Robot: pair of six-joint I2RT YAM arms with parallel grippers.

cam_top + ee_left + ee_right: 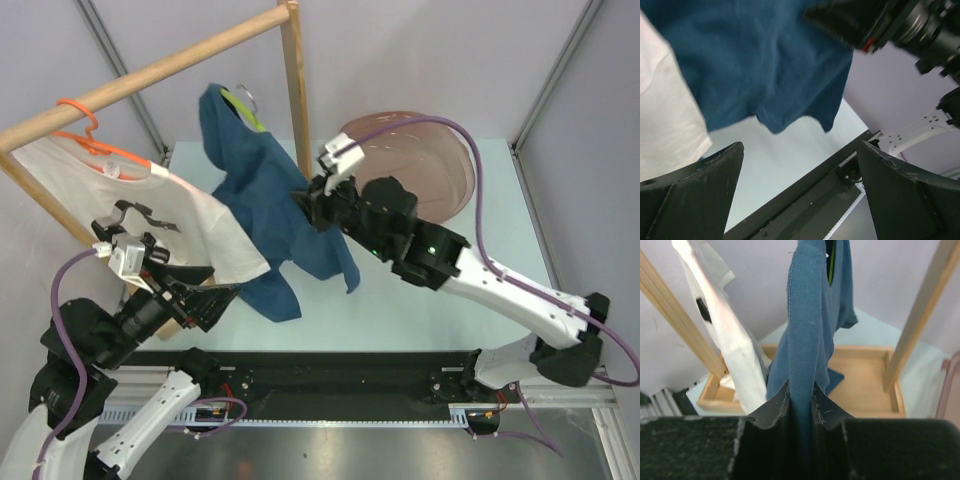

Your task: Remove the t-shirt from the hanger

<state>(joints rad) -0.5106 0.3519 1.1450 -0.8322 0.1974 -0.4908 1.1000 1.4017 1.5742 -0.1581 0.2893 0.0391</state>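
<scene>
**Blue t-shirt (262, 205) pinched, not yet off its hanger**
The rack (150, 75) stands far left on the tabletop (420, 300). The t-shirt is off the rack, right of a white shirt (200, 225), on a green hanger (243, 105). The right gripper (801, 395) pinches a fold of blue cloth. The left gripper (800, 145) is spread wide below the hem, holding nothing. This looks like the pull-off step: next, draw the cloth right and near until the collar slips off the hanger.

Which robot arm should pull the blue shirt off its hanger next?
Right. The right gripper is shut on the blue t-shirt, so it can probably pull the cloth off. The left gripper hangs open and empty, near the white shirt.
</scene>
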